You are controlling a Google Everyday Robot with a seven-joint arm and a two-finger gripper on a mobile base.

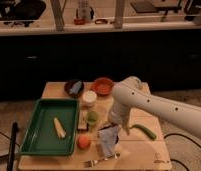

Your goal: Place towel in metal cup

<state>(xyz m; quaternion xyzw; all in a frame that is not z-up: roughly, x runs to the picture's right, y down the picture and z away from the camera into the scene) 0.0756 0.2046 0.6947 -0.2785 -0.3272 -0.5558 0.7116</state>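
Observation:
The towel (108, 141) is a crumpled grey-white cloth at the front middle of the wooden table (144, 152). My gripper (114, 128) is at the end of the white arm, above the towel's top edge and not touching it. A pale cup (89, 98), one of two cups I see, stands upright behind the towel, between the green tray and the orange bowl. It is about a hand's length behind and to the left of the gripper.
A green tray (44, 142) holding a yellow item (58, 127) fills the left side. A dark bowl (74, 88) and an orange bowl (102, 86) stand at the back. A green cup (92, 118), an orange (84, 142), a fork (96, 161) and a green vegetable (144, 131) lie around the towel.

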